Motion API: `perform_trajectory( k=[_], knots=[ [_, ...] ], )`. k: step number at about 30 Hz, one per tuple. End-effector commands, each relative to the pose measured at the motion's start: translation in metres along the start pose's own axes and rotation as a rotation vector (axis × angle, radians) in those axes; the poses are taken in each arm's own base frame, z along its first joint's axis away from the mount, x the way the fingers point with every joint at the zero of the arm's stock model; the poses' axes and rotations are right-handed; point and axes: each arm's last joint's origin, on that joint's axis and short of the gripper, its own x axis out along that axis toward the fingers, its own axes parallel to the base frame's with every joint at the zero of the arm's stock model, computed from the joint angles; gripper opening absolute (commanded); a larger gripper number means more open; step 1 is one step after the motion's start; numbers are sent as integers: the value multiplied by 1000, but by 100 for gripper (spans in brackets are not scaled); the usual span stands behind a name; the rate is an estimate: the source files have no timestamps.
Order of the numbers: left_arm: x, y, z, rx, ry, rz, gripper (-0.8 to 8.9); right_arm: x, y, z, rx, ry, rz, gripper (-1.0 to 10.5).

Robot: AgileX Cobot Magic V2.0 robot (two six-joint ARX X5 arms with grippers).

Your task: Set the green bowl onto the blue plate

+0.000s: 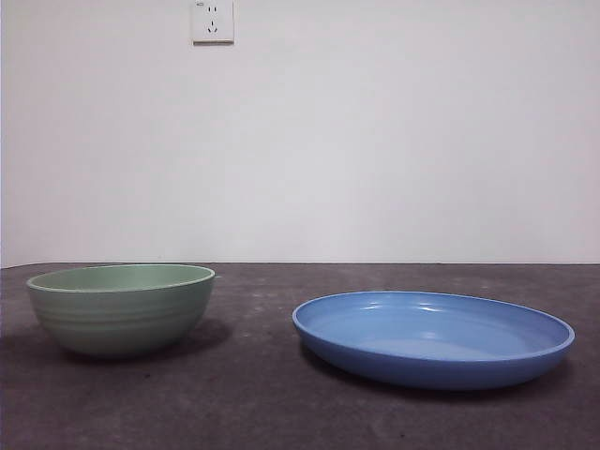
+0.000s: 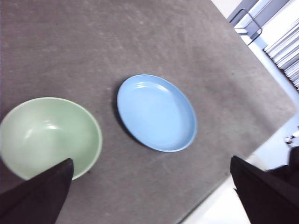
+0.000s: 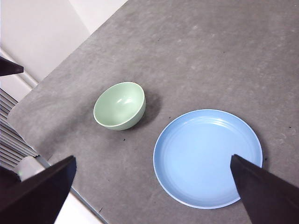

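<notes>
Your bowl (image 1: 122, 319) sits upright on the table (image 1: 253, 412) at the left (empty inside), well apart from the plate (image 1: 433, 337) at the right. Both grippers — left (image 2: 149, 196), right (image 3: 154, 196) — hang high above, jaws spread wide, gripping nothing.

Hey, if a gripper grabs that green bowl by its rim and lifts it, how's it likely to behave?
The green bowl looks rigid, with a thin moulded wall, so it should hold its shape and is probably light. Its smooth, slightly glossy inside suggests the fingers may slip on the rim. It sits upright on a base narrower than its rim, so a sideways push might rock it rather than slide it.
</notes>
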Motion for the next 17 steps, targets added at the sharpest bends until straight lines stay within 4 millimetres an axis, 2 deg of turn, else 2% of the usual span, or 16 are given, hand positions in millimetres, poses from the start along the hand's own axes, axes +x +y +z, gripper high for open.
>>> perform_trajectory(
  k=[1, 7, 17],
  knots=[
    [2, 2, 6, 19, 2, 54, 719, -2, 2, 4, -16, -17, 9, 592],
    [23, 21, 12, -37, 91, 212, 719, -2, 2, 4, -16, -17, 8, 592],
    [83, 64, 22, -128, 273, 301, 719, -2, 2, 4, -16, -17, 8, 592]
  ],
)
